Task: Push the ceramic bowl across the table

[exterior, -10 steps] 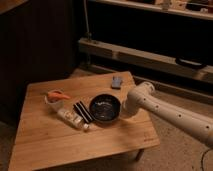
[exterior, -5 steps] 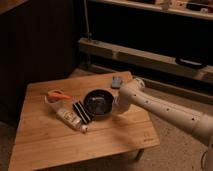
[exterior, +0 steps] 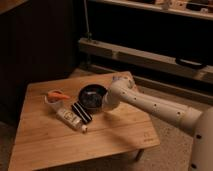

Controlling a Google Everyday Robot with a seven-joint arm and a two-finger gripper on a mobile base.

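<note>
One arm (exterior: 150, 106), reaching in from the right, low over the desk (exterior: 45, 145). End effector (exterior: 106, 103) down at the right rim of the bowl (exterior: 92, 96), apparently touching, pointing nearly straight down. Fingers hidden behind the wrist: open or closed, impossible to tell. Bowl near desk centre, glossy black, upright. Just left of it, a white dish (exterior: 53, 100) with an orange item (exterior: 58, 94); in front, a dark bar (exterior: 81, 112) and a pale tube (exterior: 70, 119), lying close together. Likely risk: bowl nudging these neighbours on a leftward push.
</note>
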